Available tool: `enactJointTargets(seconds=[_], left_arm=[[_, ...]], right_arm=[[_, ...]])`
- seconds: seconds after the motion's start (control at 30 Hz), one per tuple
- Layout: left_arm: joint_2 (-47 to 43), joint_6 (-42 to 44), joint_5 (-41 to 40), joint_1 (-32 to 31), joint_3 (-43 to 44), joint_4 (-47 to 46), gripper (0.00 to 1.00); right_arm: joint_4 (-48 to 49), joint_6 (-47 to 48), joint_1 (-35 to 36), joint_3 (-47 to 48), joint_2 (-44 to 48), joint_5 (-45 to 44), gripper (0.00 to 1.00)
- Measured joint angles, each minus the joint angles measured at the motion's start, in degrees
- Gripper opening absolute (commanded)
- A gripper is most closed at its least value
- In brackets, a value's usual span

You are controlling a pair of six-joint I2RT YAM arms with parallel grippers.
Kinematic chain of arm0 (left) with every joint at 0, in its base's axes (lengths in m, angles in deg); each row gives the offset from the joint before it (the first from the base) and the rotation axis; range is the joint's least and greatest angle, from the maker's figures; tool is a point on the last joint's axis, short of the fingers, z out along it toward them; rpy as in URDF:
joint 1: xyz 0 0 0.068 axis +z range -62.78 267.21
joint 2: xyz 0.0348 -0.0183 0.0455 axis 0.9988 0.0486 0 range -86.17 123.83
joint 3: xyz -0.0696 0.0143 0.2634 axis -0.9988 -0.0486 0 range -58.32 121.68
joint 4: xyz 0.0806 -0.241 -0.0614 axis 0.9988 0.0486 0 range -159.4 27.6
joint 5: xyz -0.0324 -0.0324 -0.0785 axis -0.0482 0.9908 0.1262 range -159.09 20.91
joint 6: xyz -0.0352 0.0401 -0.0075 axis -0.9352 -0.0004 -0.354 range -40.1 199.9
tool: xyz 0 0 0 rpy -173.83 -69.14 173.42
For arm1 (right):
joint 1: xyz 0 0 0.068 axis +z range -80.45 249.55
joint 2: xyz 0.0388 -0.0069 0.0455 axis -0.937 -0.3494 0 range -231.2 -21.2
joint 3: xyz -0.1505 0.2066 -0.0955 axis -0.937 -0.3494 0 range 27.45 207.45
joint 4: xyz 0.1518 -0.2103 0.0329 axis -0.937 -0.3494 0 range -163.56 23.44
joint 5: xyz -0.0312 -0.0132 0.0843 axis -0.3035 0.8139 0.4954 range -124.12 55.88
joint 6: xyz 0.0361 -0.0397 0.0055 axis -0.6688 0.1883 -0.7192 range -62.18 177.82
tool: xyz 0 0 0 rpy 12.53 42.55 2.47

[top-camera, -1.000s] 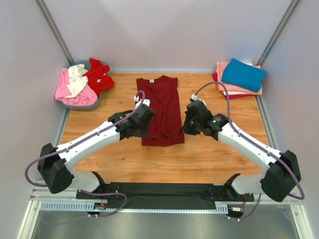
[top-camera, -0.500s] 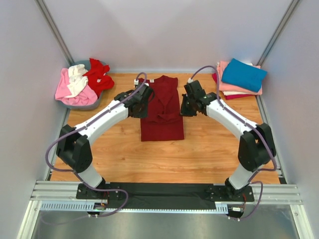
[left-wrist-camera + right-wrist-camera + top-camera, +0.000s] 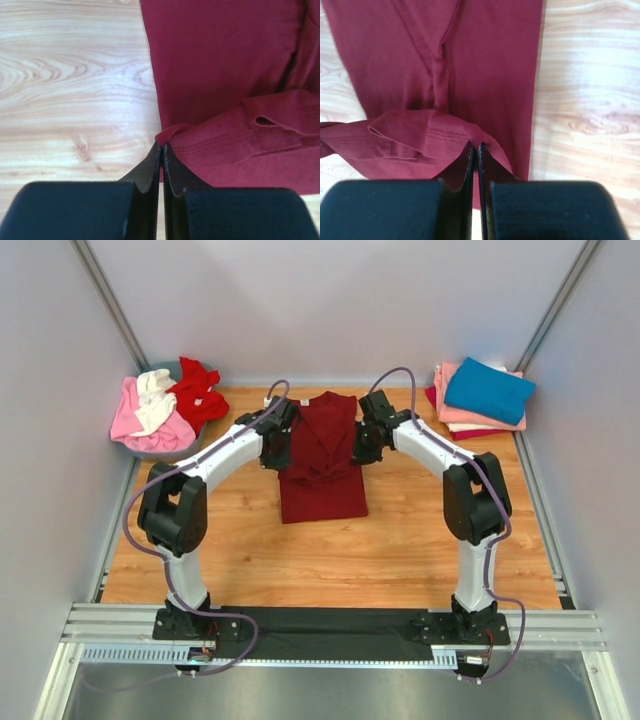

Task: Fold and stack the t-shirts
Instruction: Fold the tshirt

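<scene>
**A:** From above, what sits in the basket?

**B:** It stands at the far left corner of the table. A pink t-shirt, a white t-shirt and a red t-shirt are crumpled together in it and spill over the rim.

**A:** And at the far right?

**B:** There is no container there. A folded teal-blue t-shirt lies on top of folded pink, white and crimson t-shirts, stacked on the wood.

**A:** And the maroon t-shirt?

**B:** It lies mid-table, narrowed lengthwise, with its hem doubled over onto the body. The left gripper is at one edge and the right gripper at the other.

**A:** What does the left wrist show?

**B:** The left gripper has its jaws pressed together, pinching a corner of the stitched hem. The maroon t-shirt lies beyond it.

**A:** And the right wrist?

**B:** The right gripper has its jaws closed, nipping the hem's other corner over the maroon t-shirt.
</scene>
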Motion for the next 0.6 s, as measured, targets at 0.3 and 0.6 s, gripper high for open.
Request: enactJointTargets(seconds=[0.3,0.6], left_arm=[[11.89,1.51,5.2,4.59,8.94,-1.55,0.25],[14.25,2.56,6.32,6.49,12.13,-1.57,0.82]], right_arm=[[-1.62,-0.17,-3.13,3.98,-6.34,1.05,0.06],[-3.19,1.4,-6.54,10.69,-9.79,2.25,0.8]])
